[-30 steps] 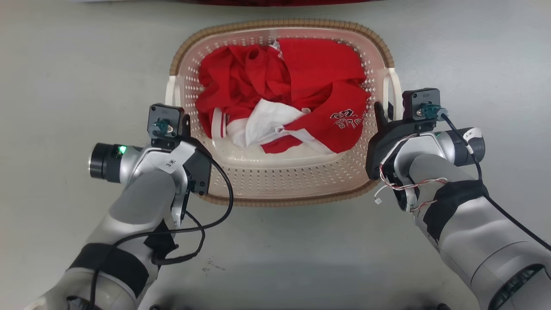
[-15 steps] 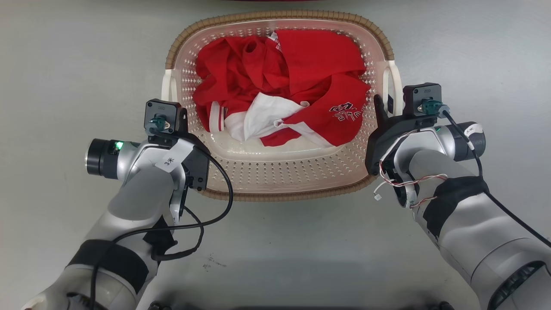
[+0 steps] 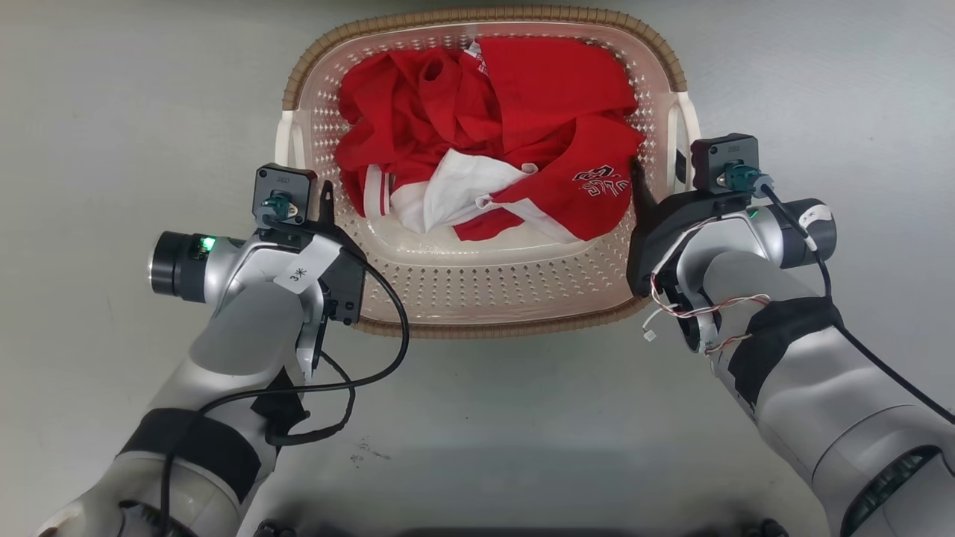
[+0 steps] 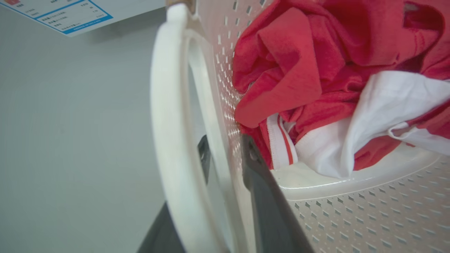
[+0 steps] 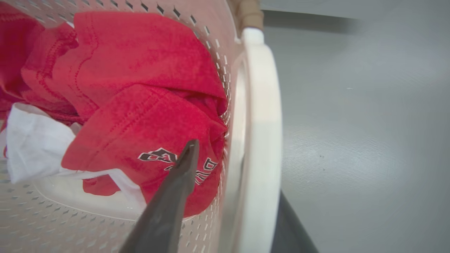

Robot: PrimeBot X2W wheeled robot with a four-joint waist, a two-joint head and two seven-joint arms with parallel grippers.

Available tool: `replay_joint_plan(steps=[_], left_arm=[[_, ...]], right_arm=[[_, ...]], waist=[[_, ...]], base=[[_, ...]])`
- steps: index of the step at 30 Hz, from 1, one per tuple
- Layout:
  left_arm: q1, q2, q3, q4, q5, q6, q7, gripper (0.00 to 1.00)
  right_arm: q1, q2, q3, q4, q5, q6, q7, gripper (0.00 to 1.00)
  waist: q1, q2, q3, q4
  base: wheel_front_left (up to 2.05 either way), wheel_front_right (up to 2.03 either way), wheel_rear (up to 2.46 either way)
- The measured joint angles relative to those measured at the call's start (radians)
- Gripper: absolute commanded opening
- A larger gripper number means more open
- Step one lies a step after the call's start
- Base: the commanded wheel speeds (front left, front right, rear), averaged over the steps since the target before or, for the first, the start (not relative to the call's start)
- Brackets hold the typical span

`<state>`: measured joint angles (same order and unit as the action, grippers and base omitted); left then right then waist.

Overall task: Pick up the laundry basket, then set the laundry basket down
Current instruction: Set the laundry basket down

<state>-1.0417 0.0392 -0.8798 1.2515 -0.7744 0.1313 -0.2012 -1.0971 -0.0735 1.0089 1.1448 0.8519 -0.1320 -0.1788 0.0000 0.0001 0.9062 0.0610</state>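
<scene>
Being released at both side walls by left gripper [image 3: 322, 212] and right gripper [image 3: 656, 179]: laundry basket [image 3: 485, 287], central, heaped with red clothing [image 3: 537, 97]. One finger of each inside the perforated wall, one outside by a white handle [image 4: 168, 123]. Grey floor [image 3: 112, 112] open beyond every rim.

1. A white tag [image 3: 298, 271] on the left forearm bore a handwritten "3" and a star-like mark.
2. The red shirt [image 3: 589, 205] in the laundry basket [image 3: 477, 292] carried dark, white-edged lettering, too creased to read.
3. A blue-bordered sheet [image 4: 66, 14] held print too small to read.
</scene>
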Motion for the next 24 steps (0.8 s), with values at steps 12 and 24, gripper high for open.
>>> replay_joint_plan(steps=[12,24], left_arm=[[0.0,-0.008,0.004,0.006,0.0,0.0,-0.013,1.0],[0.0,-0.008,0.025,0.01,0.0,0.0,-0.031,1.0]], right_arm=[[0.001,0.006,0.002,0.007,0.002,0.0,-0.008,1.0],[0.003,0.007,-0.009,0.054,0.012,0.0,-0.026,1.0]], waist=[[0.0,0.0,-0.011,0.0],[0.0,0.0,-0.065,-0.002]], base=[[0.0,0.0,0.0],[0.0,0.0,0.0]])
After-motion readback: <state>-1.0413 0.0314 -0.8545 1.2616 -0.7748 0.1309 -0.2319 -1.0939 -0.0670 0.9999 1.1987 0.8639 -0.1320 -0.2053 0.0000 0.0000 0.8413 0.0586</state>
